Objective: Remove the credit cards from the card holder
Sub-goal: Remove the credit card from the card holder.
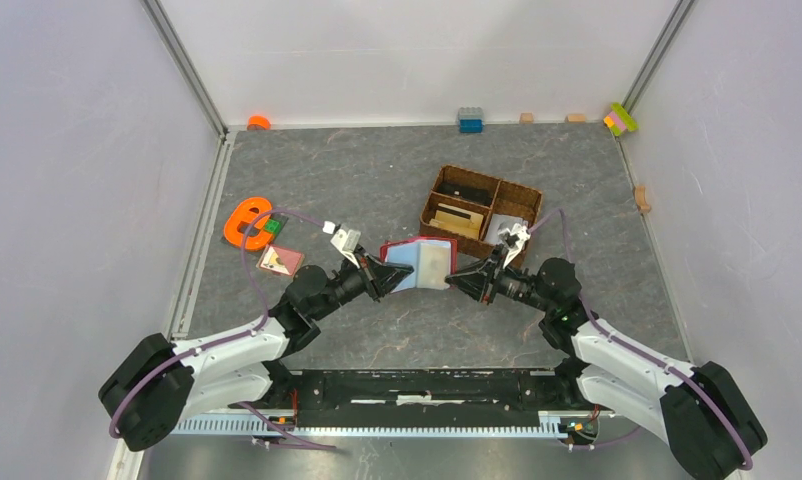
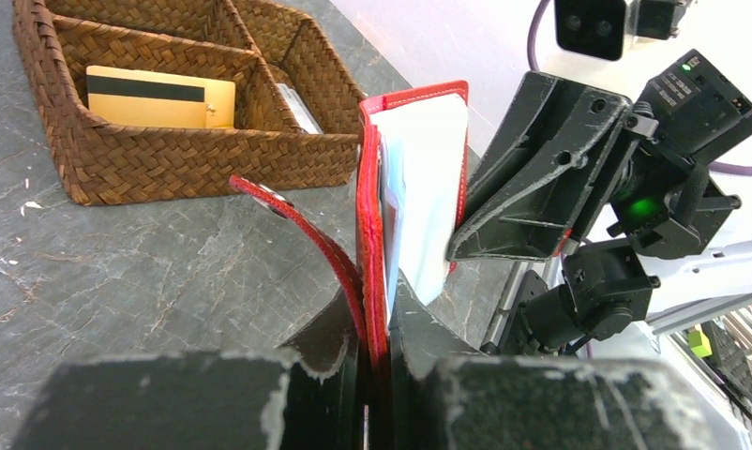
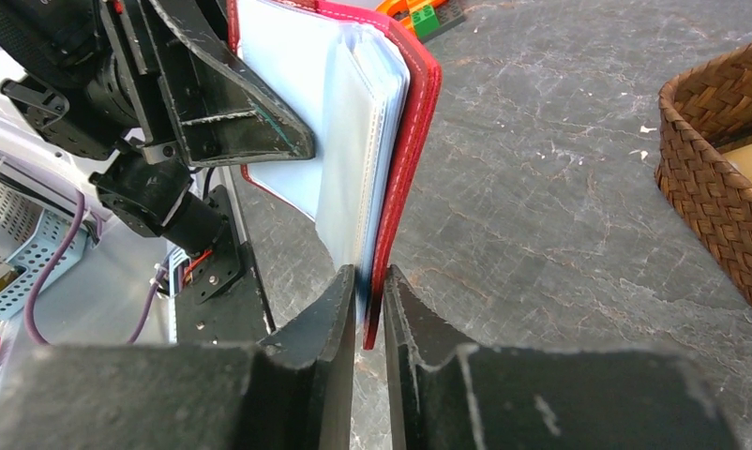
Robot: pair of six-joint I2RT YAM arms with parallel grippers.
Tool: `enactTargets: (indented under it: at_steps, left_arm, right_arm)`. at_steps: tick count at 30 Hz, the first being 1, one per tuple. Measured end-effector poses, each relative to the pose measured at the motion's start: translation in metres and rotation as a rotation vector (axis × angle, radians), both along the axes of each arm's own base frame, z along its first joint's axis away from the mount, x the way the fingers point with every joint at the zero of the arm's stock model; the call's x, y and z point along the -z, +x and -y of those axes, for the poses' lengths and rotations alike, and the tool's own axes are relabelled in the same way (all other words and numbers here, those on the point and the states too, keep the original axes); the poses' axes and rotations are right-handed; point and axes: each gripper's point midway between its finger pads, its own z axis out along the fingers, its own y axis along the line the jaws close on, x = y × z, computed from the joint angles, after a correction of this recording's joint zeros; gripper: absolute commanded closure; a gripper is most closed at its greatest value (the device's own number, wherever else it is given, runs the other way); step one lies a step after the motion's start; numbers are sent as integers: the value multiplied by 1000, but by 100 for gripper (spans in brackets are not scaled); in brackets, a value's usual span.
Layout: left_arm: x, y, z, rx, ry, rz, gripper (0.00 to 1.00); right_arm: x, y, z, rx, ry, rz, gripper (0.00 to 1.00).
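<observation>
The dark red card holder (image 1: 420, 263) is held open and upright between both grippers, above the table. My left gripper (image 1: 387, 272) is shut on its left cover, as the left wrist view (image 2: 377, 314) shows, with the strap (image 2: 297, 225) hanging loose. My right gripper (image 1: 457, 280) is shut on the right cover and clear sleeves, as the right wrist view (image 3: 368, 286) shows. A light blue card (image 1: 402, 262) and a pale card (image 1: 435, 262) sit in the sleeves. An orange-tan card (image 2: 157, 94) and a white-grey card (image 2: 297, 108) lie in the basket.
The brown wicker basket (image 1: 432, 195) stands just behind the right gripper; it also shows in the left wrist view (image 2: 166, 159). An orange ring toy (image 1: 247, 222) and a small square tile (image 1: 280, 260) lie left. Small blocks (image 1: 469, 120) line the back wall.
</observation>
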Motion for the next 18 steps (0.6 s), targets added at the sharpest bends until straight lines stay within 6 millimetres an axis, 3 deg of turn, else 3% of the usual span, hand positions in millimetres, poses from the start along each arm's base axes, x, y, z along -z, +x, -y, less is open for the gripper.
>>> enactTargets:
  at_steps: [5,9,18]
  left_arm:
    - [1,-6,5,53,1,3,98]
    - [2,-5,12,86,9,-3,98]
    - [2,-9,21,143,15,-8,98]
  right_arm:
    - [4,3,0,11,-24,-13,87]
    - [11,4,0,11,-39,-33,87]
    - [18,0,-3,-6,-55,-56,69]
